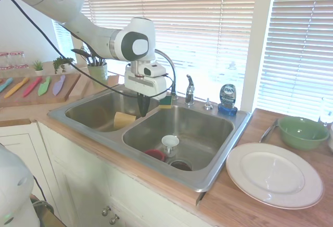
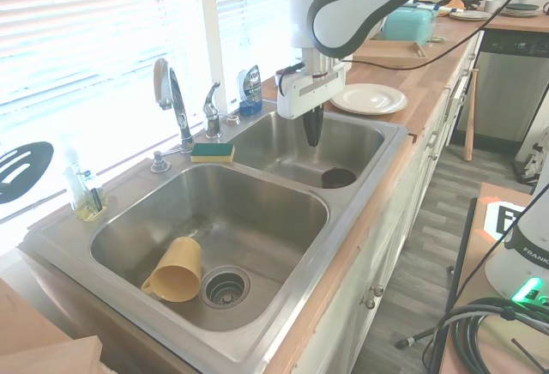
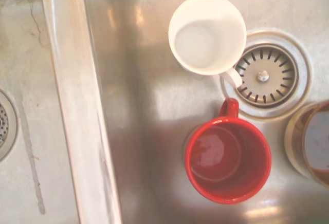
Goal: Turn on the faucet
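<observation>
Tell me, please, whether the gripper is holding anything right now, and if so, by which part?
Nothing is held. The gripper hangs shut and empty above the sink, away from the faucet.

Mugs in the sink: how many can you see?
3, maybe 4. Yellow mug lies tipped in one basin. White mug and red mug stand by the other drain. A brown vessel at the frame edge is unclear.

Two sink basins [image 2: 283, 185], three mugs: white [image 3: 207, 34], red [image 3: 227, 162], yellow [image 2: 174, 271]; one faucet [image 2: 171, 99], one sponge [image 2: 212, 152].
</observation>
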Robot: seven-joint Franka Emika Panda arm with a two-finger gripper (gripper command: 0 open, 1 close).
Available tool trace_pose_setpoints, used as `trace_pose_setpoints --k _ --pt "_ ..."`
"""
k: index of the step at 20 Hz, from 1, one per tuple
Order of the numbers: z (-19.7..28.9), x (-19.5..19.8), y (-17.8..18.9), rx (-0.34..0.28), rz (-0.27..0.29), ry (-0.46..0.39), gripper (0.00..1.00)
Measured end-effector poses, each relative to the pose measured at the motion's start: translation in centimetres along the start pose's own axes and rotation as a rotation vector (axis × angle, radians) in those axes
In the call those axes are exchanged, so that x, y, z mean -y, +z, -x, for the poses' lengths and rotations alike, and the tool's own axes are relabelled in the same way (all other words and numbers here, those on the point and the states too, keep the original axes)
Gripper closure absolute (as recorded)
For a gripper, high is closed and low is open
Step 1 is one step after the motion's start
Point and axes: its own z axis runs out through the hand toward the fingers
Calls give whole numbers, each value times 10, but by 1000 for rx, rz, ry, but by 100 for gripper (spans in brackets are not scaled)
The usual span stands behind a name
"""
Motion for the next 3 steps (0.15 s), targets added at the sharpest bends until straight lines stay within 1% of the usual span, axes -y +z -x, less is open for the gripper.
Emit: trace_pose_setpoints --k 3 --pt "-1 -1 -2 -2 -3 3 0"
